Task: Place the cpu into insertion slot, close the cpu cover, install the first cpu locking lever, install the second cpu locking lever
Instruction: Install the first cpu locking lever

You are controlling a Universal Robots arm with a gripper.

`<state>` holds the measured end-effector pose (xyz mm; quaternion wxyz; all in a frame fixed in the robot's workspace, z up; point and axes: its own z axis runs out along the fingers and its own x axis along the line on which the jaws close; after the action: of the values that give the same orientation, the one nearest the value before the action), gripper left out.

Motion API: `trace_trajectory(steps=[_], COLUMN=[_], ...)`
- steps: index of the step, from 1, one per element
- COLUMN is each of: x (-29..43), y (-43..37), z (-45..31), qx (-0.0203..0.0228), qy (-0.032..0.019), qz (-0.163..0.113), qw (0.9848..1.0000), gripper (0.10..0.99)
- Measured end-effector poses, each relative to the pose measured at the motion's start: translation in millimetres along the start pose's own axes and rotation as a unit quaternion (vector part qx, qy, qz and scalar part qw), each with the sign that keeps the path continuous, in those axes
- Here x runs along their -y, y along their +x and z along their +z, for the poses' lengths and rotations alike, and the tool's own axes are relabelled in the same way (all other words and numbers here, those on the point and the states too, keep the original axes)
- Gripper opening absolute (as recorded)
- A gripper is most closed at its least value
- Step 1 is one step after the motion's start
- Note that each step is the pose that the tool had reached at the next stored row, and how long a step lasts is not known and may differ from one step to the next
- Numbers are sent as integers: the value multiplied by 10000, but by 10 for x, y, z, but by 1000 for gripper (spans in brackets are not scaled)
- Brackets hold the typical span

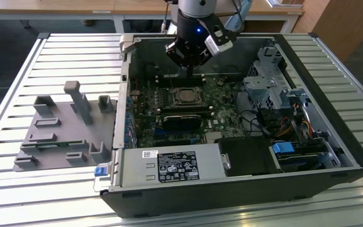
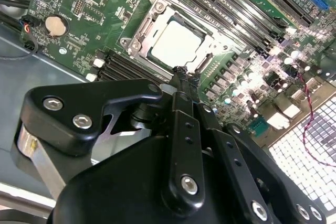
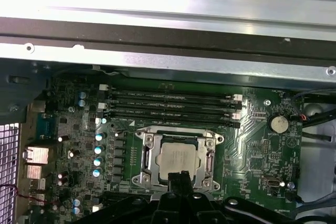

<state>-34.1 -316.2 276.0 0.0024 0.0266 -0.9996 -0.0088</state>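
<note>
The cpu (image 3: 176, 160) lies flat in the insertion slot on the green board, its silver top facing up. The cpu cover (image 3: 148, 156), a metal frame, lies down around it, so the slot's contacts are hidden. In the exterior view my gripper (image 1: 191, 71) hangs inside the open case, just behind the cpu (image 1: 185, 96). In both wrist views the black fingertips are pressed together. In the second wrist view the gripper (image 2: 185, 76) hovers at the edge of the cover (image 2: 137, 34), beside the cpu (image 2: 178, 43), with nothing between the fingers. I cannot tell how the locking levers stand.
Long black memory slots (image 3: 173, 106) run beside the socket. The case's metal wall (image 3: 168, 30) rises behind them. A power supply (image 1: 168, 165) sits at the front and a drive cage (image 1: 263, 90) with cables at the exterior view's right. A grey fixture (image 1: 62, 127) lies outside the case.
</note>
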Motion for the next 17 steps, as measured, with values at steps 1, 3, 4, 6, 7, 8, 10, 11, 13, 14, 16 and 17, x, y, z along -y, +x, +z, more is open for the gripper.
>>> trace_trajectory(steps=[1, 3, 4, 6, 7, 8, 10, 11, 13, 14, 16, 17], x=[0, 0, 0, -1, -2, -2, -3, -3, -7, -10, -13, -14], y=[0, 5, 8, 20, 32, 40, 54, 64, 100, 112, 134, 145], z=[0, 1, 0, 1, 1, 1, 1, 1, 2, 4, 9, 11], qx=[0, 0, 0, 0, 0, 1, 1, 1, 9, 11, 15, 21], qy=[0, -1, 0, -1, -1, -1, 0, -1, 0, 0, 0, -3], qz=[-1, 0, 0, 0, -1, 0, 0, 0, 10, 41, 115, 136], qw=[10000, 10000, 10000, 10000, 10000, 10000, 10000, 10000, 10000, 10000, 9999, 9999], gripper=[106, 106, 106, 106, 106, 106, 106, 106, 106, 106, 106, 106])
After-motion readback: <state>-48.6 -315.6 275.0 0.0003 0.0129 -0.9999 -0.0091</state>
